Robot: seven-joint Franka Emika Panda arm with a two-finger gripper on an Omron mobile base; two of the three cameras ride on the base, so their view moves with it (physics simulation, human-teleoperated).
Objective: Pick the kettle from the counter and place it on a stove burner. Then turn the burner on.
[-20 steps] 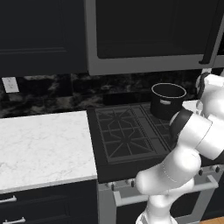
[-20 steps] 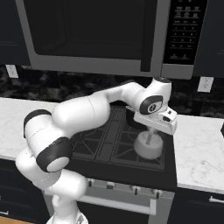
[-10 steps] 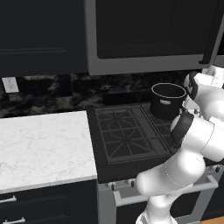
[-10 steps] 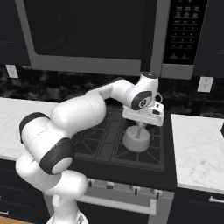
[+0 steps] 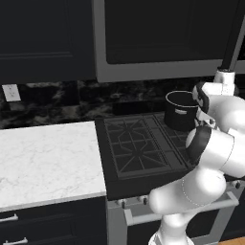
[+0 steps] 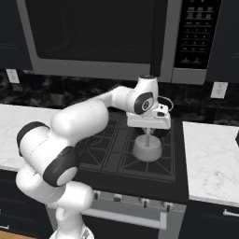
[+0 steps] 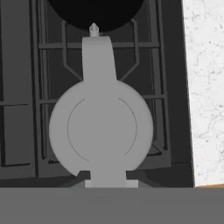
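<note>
Kettle (image 6: 147,148) hangs from the gripper (image 6: 148,134) over the front right stove burner (image 6: 154,161), jaws clamped on its thin loop handle. Rigid metal, prob light-ish but smooth, so it could swing; top of the handle arch is the best hold imo

surface: black gas cooktop (image 6: 140,163) lying under my hand | beside it: white marble counter (image 7: 204,87) running along my hand's right side, another stretch (image 5: 48,158) lying well off to my left | on cooktop: black pot (image 5: 181,111) sitting on the grate beyond my hand | kettle (image 6: 147,148): hanging directly below my hand, over the stove burner (image 7: 26,144), contact unclear
</note>
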